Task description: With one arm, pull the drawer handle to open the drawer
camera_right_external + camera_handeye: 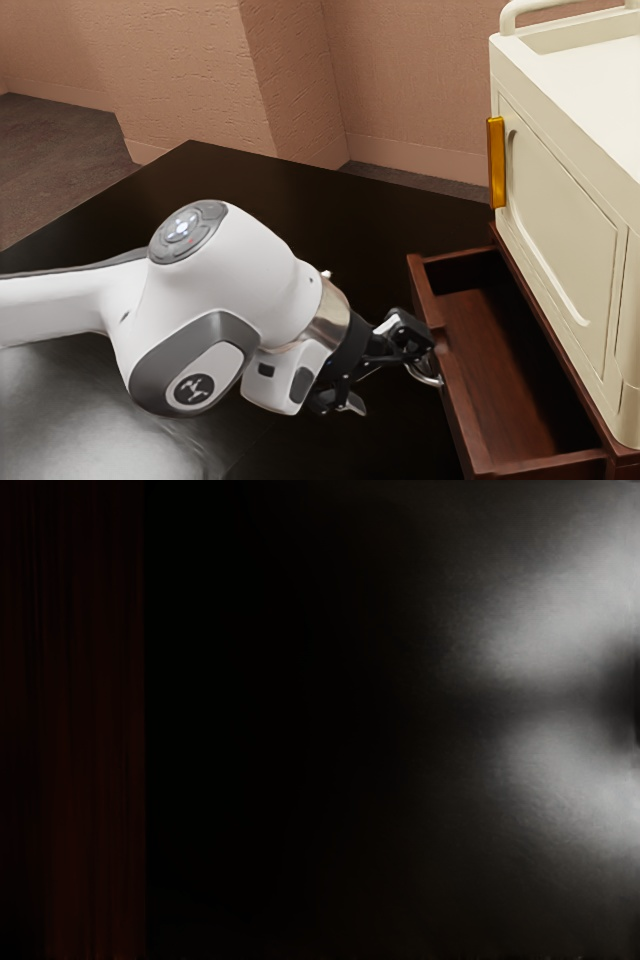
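Observation:
My black gripper (386, 372) is at the outer side of the dark red-brown drawer (455, 385) in the exterior view, its two fingers spread apart. One finger is close to the drawer front by the curved silver handle (427, 373); the other stands away from it, toward the exterior view's left. Whether the near finger touches the handle I cannot tell. The drawer stands open, its inside visible between front panel and cabinet. In the wrist view, a dark reddish strip, seemingly the drawer (85, 730), runs along one edge.
A cream cabinet (565, 200) with an orange handle (496, 162) rises above and behind the drawer. The glossy black table (190, 220) extends beneath the arm, and light reflects off its surface (570, 630) in the wrist view. Textured walls stand beyond.

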Tool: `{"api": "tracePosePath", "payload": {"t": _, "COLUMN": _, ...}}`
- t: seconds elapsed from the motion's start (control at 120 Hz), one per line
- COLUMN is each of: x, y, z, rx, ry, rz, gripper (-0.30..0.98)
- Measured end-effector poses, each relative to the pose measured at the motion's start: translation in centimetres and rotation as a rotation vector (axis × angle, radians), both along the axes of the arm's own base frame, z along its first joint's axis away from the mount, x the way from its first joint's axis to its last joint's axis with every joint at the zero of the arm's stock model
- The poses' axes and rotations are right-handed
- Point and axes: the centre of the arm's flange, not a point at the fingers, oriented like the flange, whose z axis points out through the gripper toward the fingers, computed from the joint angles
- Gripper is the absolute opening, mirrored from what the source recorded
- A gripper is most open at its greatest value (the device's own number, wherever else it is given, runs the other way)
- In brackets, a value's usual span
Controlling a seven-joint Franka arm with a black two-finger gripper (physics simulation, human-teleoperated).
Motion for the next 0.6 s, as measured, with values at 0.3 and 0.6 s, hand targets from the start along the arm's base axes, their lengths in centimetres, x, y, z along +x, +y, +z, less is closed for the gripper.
{"api": "tracePosePath", "payload": {"t": 0.3, "x": -1.7, "y": 1.1, "z": 0.3, "rx": -0.028, "ry": 0.001, "rz": 0.001, "gripper": 0.61}}
{"api": "tracePosePath", "payload": {"t": 0.6, "x": -2.8, "y": 2.1, "z": 0.8, "rx": 0.002, "ry": -0.008, "rz": -0.015, "gripper": 0.64}}
